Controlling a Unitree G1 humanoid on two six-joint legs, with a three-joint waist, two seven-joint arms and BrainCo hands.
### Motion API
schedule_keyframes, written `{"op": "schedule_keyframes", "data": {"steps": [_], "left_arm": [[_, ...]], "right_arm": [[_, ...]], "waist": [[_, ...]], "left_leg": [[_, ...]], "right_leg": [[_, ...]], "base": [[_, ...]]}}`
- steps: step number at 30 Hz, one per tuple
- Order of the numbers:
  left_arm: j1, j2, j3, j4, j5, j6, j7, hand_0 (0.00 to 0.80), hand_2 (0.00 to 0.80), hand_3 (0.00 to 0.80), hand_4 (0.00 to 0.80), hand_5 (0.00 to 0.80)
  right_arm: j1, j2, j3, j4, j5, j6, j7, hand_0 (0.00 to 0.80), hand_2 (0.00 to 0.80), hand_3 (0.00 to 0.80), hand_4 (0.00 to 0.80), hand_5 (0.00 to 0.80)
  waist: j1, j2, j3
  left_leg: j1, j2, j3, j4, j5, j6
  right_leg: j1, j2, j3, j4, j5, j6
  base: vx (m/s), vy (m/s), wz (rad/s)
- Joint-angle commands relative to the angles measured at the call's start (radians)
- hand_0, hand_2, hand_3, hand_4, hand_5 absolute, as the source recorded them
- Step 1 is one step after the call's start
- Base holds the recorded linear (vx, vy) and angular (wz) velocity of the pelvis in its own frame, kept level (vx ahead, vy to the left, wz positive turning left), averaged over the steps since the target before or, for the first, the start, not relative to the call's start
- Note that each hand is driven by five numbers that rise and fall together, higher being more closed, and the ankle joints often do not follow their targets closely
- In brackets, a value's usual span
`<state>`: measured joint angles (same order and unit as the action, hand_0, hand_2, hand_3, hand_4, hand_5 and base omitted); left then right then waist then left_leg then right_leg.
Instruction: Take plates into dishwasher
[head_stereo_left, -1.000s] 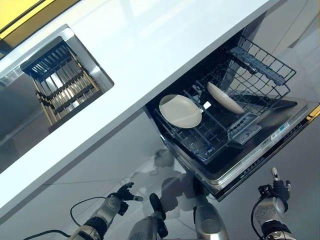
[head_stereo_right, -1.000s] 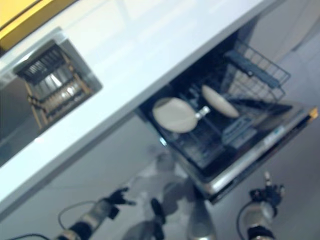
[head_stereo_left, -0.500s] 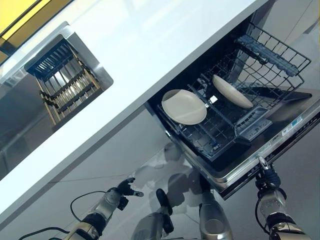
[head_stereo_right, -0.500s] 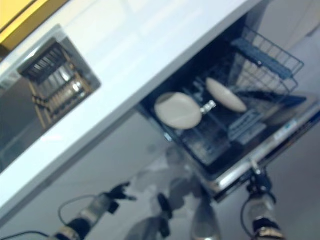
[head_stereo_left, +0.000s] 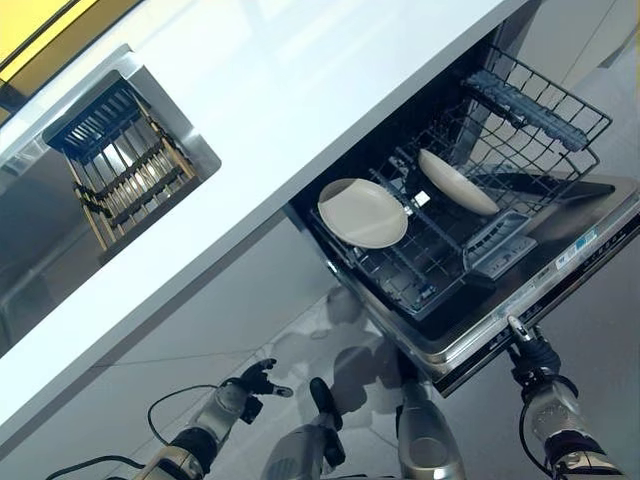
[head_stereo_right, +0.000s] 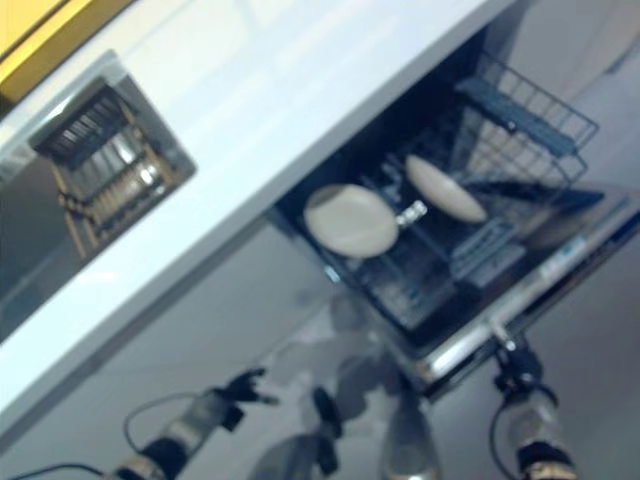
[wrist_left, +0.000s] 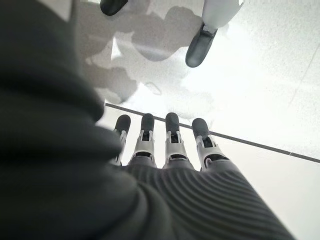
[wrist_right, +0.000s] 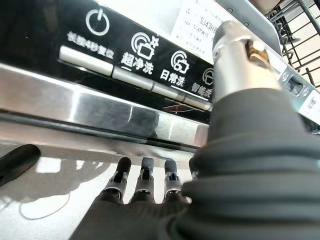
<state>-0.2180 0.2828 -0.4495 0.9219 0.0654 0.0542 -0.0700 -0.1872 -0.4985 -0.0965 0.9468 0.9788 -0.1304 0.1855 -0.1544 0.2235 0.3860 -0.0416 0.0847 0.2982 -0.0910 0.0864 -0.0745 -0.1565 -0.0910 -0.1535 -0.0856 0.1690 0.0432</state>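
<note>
Looking at my feeds, my right hand (head_stereo_left: 532, 352) has moved across from where it was a second ago and now sits at the front edge of the dishwasher door (head_stereo_left: 560, 262), fingers straight, thumb by the button strip, holding nothing. Both plates, the near plate (head_stereo_left: 362, 212) and far plate (head_stereo_left: 457, 181), already sit in the lower rack (head_stereo_left: 470, 245) beyond it, so closing up seems next. Left hand (head_stereo_left: 250, 384) hangs relaxed and empty.

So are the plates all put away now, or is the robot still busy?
Two plates already sit in the dishwasher rack. Neither hand holds a plate. The right hand is at the open door edge, so closing it seems left. The left hand hangs empty.
</note>
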Motion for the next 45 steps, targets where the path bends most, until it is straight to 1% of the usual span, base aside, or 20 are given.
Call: {"op": "schedule_keyframes", "data": {"steps": [1,7,13,19,27,38,45], "left_arm": [[-0.048,0.037,-0.013,0.055,0.040,-0.013,0.000,0.000,0.000,0.000,0.000,0.000],[-0.043,0.031,-0.020,0.066,0.041,-0.008,-0.001,0.000,0.000,0.000,0.000,0.000],[-0.038,0.032,-0.029,0.069,0.037,-0.002,0.000,0.000,0.000,0.000,0.000,0.000],[-0.030,0.036,-0.028,0.077,0.046,0.001,0.001,0.000,0.000,0.000,0.000,0.000],[-0.019,0.043,-0.026,0.073,0.046,0.004,0.005,0.000,0.000,0.000,0.000,0.000],[-0.012,0.051,-0.021,0.084,0.051,-0.008,0.008,0.000,0.000,0.000,0.000,0.000],[-0.012,0.052,-0.021,0.083,0.047,-0.005,0.010,0.000,0.000,0.000,0.000,0.000]], "right_arm": [[-0.175,0.129,0.182,-0.292,-0.083,0.007,0.175,0.000,0.000,0.000,0.000,0.000],[-0.221,0.161,0.239,-0.368,-0.095,0.021,0.155,0.000,0.000,0.000,0.000,0.000],[-0.247,0.172,0.268,-0.399,-0.105,0.028,0.139,0.000,0.000,0.000,0.000,0.000],[-0.263,0.179,0.277,-0.417,-0.099,0.032,0.118,0.000,0.000,0.000,0.000,0.000],[-0.256,0.182,0.278,-0.422,-0.096,0.031,0.127,0.000,0.000,0.000,0.000,0.000],[-0.250,0.185,0.281,-0.412,-0.080,0.023,0.135,0.000,0.000,0.000,0.000,0.000],[-0.248,0.186,0.284,-0.411,-0.078,0.021,0.132,0.000,0.000,0.000,0.000,0.000]], "waist": [[0.054,-0.091,-0.040],[0.071,-0.112,-0.052],[0.087,-0.127,-0.060],[0.101,-0.145,-0.068],[0.111,-0.162,-0.070],[0.125,-0.177,-0.068],[0.128,-0.181,-0.065]], "left_leg": [[0.000,-0.064,-0.033,0.004,-0.024,0.011],[0.009,-0.063,-0.040,0.004,-0.025,0.015],[0.016,-0.064,-0.053,0.005,-0.026,0.017],[0.022,-0.066,-0.064,0.004,-0.028,0.021],[0.029,-0.065,-0.073,0.005,-0.031,0.025],[0.034,-0.067,-0.085,0.007,-0.033,0.030],[0.035,-0.070,-0.089,0.007,-0.032,0.033]], "right_leg": [[0.028,-0.005,-0.059,0.081,-0.115,0.022],[0.044,-0.006,-0.067,0.074,-0.112,0.023],[0.058,-0.005,-0.073,0.074,-0.112,0.024],[0.071,-0.004,-0.081,0.071,-0.110,0.026],[0.084,-0.002,-0.088,0.075,-0.112,0.028],[0.099,-0.003,-0.097,0.078,-0.114,0.029],[0.105,-0.003,-0.099,0.079,-0.114,0.030]], "base": [[0.045,0.014,-0.07],[0.040,0.006,-0.06],[0.042,0.002,-0.04],[0.032,-0.003,0.02],[0.011,-0.002,0.01],[0.022,-0.003,0.07],[0.008,0.004,0.11]]}}
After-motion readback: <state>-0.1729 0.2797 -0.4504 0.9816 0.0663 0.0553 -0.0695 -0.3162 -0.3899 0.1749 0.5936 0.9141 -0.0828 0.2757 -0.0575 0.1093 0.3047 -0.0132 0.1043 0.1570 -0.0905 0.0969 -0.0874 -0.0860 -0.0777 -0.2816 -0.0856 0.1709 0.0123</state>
